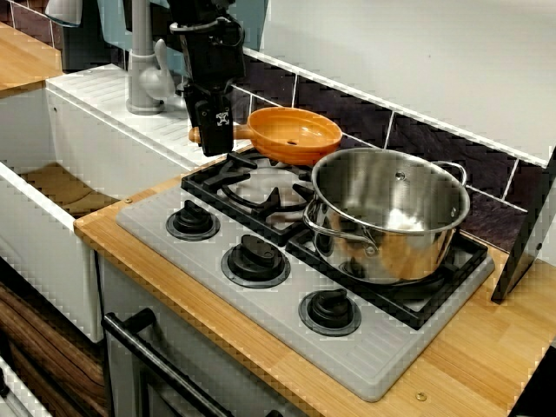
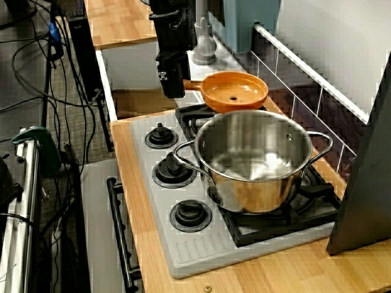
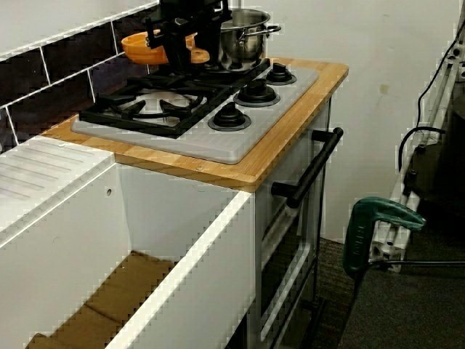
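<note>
Black gripper (image 1: 213,143) is seen lowered onto handle (image 1: 241,132) of orange pan (image 1: 295,135), at back left of grey stove top (image 1: 287,339). Handle tip is seen poking out on sink side of gripper. Pincer state cannot be told: fingers are merged with handle. Pan is located just behind steel pot (image 1: 391,217), which is set on right grate (image 1: 434,291). Three black knobs (image 1: 255,258) are lined along front. White sink (image 1: 43,248) is placed left of stove.
</note>
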